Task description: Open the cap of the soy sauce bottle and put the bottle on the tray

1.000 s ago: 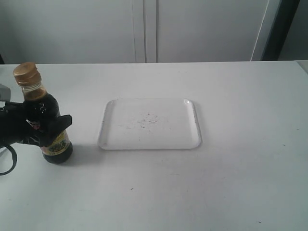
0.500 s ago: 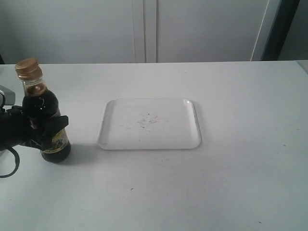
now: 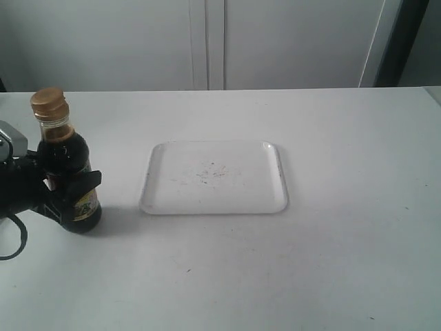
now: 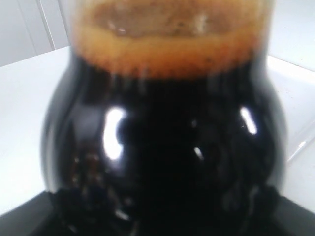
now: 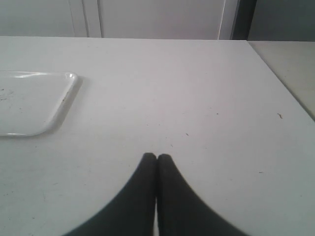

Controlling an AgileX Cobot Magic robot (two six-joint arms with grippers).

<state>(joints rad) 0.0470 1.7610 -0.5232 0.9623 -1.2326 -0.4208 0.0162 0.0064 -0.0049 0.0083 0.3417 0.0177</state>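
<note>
Upright at the surface's (image 3: 331, 241) left side: bottle (image 3: 67, 165), standing well apart from tray (image 3: 155, 200), which lies flat near the middle. Left pincer (image 3: 65, 193) black, clamped round bottle's lower body, one finger (image 3: 84, 182) crossing over the label. Cap (image 3: 48, 102) golden-bronze, closed down on the neck, pointing up with a slight lean. Dark liquid filling the belly, a paler brown band in the neck under the cap.

Close in, from the left wrist view: bottle (image 4: 162, 142) fills nearly everything, glossy black with bright glints, a frothy orange-brown ring at the liquid's top; black pincer parts at the lower corners, blurred.

Over on the right wrist view: right pincer (image 5: 156, 160) with tips pressed together, pinching nothing, poised over bare white surface (image 5: 197, 98). Tray (image 5: 64, 98) only partly seen there, a rounded corner and raised rim, faint specks on its floor. Same specks scattered at tray's middle in the exterior view. Right pincer not seen in the exterior view.
</note>
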